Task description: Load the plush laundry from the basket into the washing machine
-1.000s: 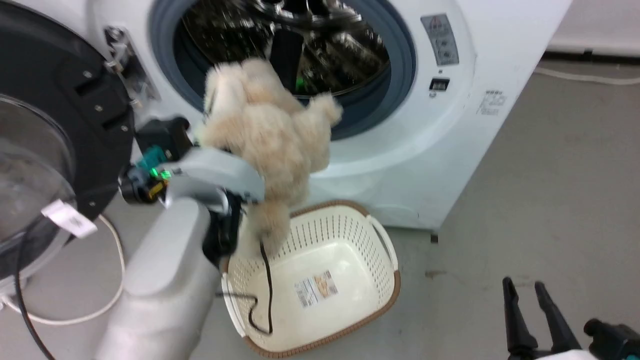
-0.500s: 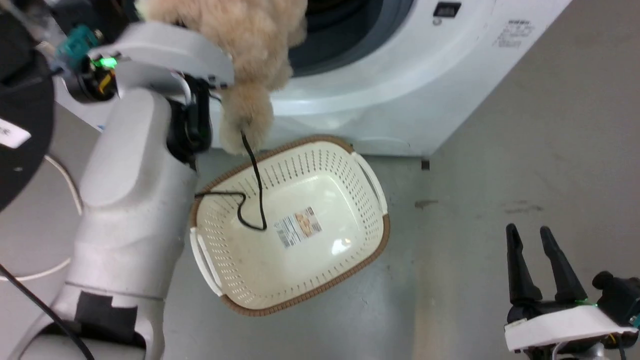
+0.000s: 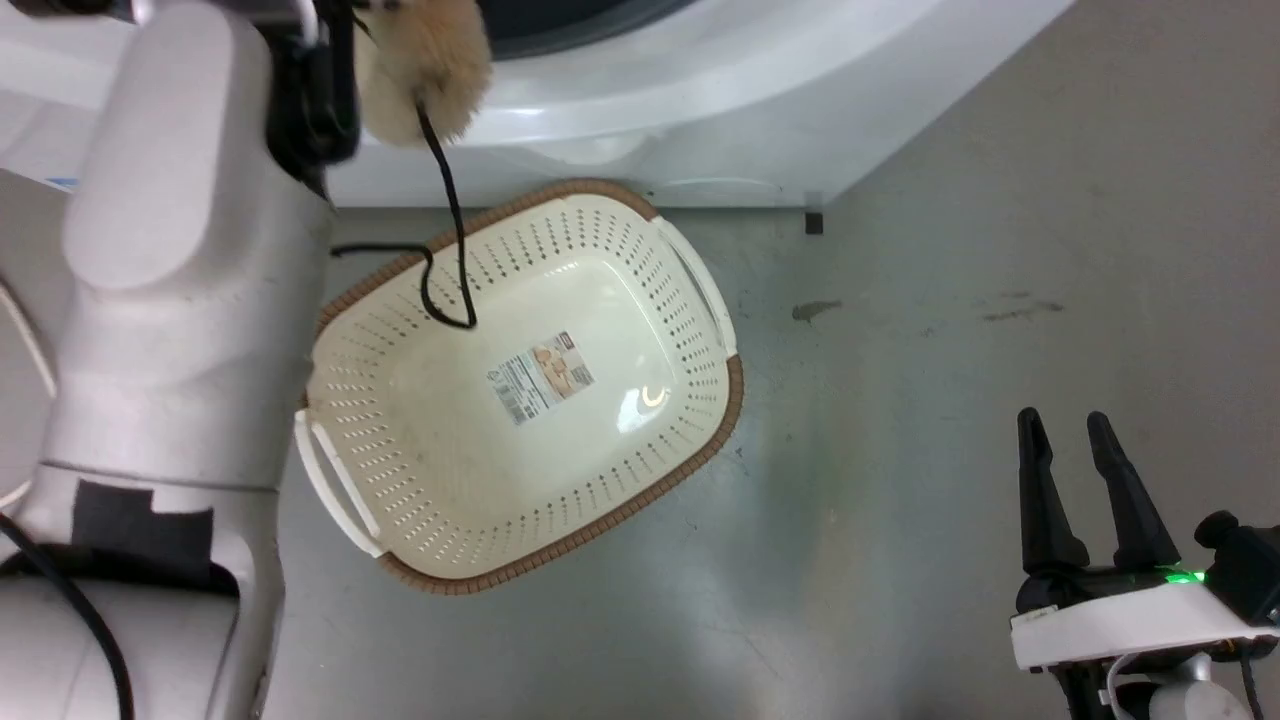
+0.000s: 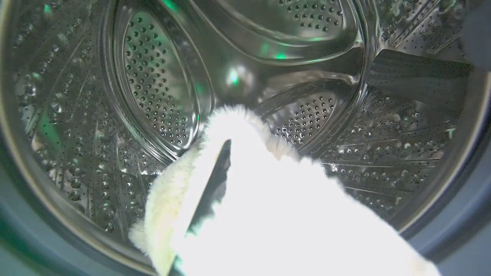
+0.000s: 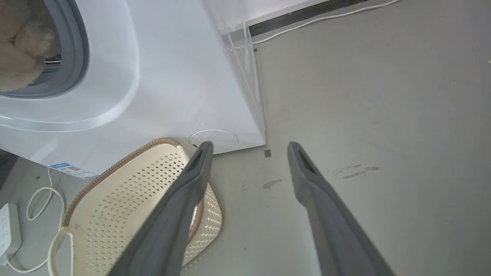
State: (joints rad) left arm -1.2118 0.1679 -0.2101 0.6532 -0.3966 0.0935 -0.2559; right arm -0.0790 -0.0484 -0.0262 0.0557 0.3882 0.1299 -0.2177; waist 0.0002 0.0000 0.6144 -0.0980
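Observation:
The plush laundry [image 4: 276, 214] glares white across the lower left wrist view, inside the steel drum [image 4: 153, 84] of the washing machine. My left gripper [image 4: 251, 147] is shut on it; one dark finger [image 4: 216, 180] presses into the fur and the other is hidden. In the head view one furry limb [image 3: 425, 70] hangs beside my left forearm [image 3: 180, 250], above the basket [image 3: 400, 480], which holds no laundry. The plush [image 5: 19, 50] also shows in the door opening. My right gripper [image 3: 1065, 430] stands open at the lower right with nothing between its fingers, and is seen open [image 5: 249, 147] over the floor.
A black cable [image 3: 450, 250] hangs from near the plush limb and loops into the basket. The white washer front [image 3: 700, 90] stands right behind the basket. A power strip [image 5: 7, 226] with a white cord lies on the grey floor left of the basket.
The head camera has tilted down toward the floor, so the whole picture shifted. The plush has gone down and away from the basket toward the drum with my left arm. The right gripper stayed open.

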